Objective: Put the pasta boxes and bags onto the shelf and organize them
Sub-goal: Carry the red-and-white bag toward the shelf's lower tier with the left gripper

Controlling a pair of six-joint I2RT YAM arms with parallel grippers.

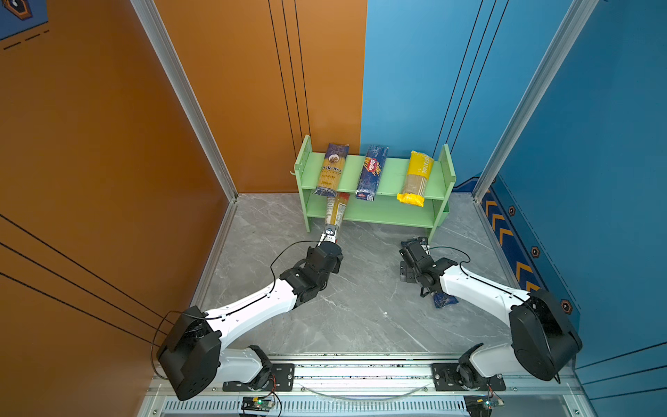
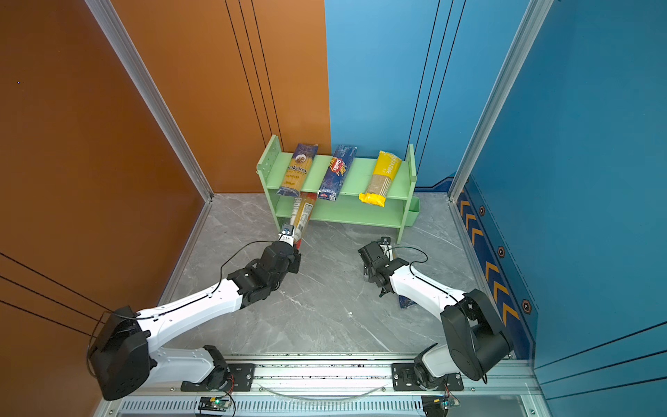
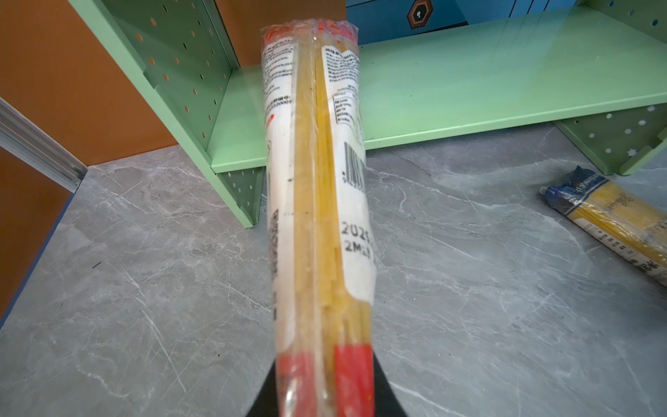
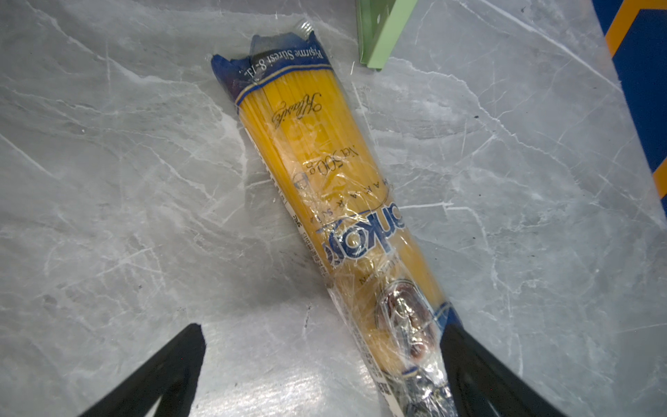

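**Red-ended pack at lower tier; one pack left on table**

Finds left gripper (image 1: 329, 233) clamped on the near red end of the red-ended clear pack (image 3: 317, 216), carried clear of the table (image 1: 361, 310). Places its far end in over the lower tier of the shelf (image 1: 393, 213), near the left side panel. Reads the long axis as running from the gripper toward the shelf's back, crosswise to the tier. Judges the pack light, stiff along its length, brittle inside, slick in its film. Warns of droop or twist from the end hold; recommends a mid-length hold across the narrow width.

Notes right gripper (image 4: 321, 330) spread wide, holding nothing, over the dark-blue-and-yellow pack (image 4: 317, 162) lying flat on the table, one end pointing toward the shelf's right foot. Expects the same handling.

Records other dark-blue-and-yellow pack (image 1: 330, 169), Barilla pack (image 1: 371, 171) and Pastatime pack (image 1: 415, 177) on the top tier, laid front to back, near ends overhanging.
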